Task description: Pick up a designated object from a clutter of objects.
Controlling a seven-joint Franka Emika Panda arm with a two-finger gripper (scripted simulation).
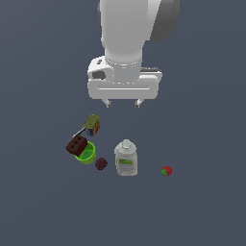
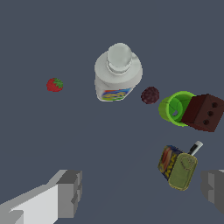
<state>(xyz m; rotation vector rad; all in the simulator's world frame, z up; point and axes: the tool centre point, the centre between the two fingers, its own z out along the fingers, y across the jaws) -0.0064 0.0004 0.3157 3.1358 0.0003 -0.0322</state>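
- The strawberry [image 1: 166,171] [image 2: 54,85] is lying by itself on the flat dark grey floor [image 1: 206,206], a tiny red ball with a green leafy top, well apart from everything else and on the exterior view's right of the group.
- Nothing is touching it, and the gripper is nowhere near it.
- The white bottle [image 1: 126,158] [image 2: 117,73] is standing upright as its nearest neighbour, capped, with a colourful label on its side.
- The maroon ball [image 1: 101,164] [image 2: 150,95] is sitting between the bottle and the green cup [image 1: 87,154] [image 2: 174,108], just beside both.
- The cup is standing upright, its open mouth showing, with the dark brown block [image 1: 76,144] [image 2: 202,112] resting against its rim; three small holes are showing on one face of the block.
- The olive-orange box [image 1: 91,124] [image 2: 178,167] is leaning tilted just behind the block, farther from the strawberry, with a thin white-tipped stick poking out at its side.
- The gripper [image 1: 123,103] is hanging above the floor, pointing straight down from the white arm [image 1: 124,33], which is coming in from the top of the exterior view.
- Its two short fingers [image 1: 108,103] [image 2: 65,192] are standing spread wide with nothing between them.
- In the exterior view it is hovering behind the clutter, roughly over the stretch between the box and the bottle, clear of every item.
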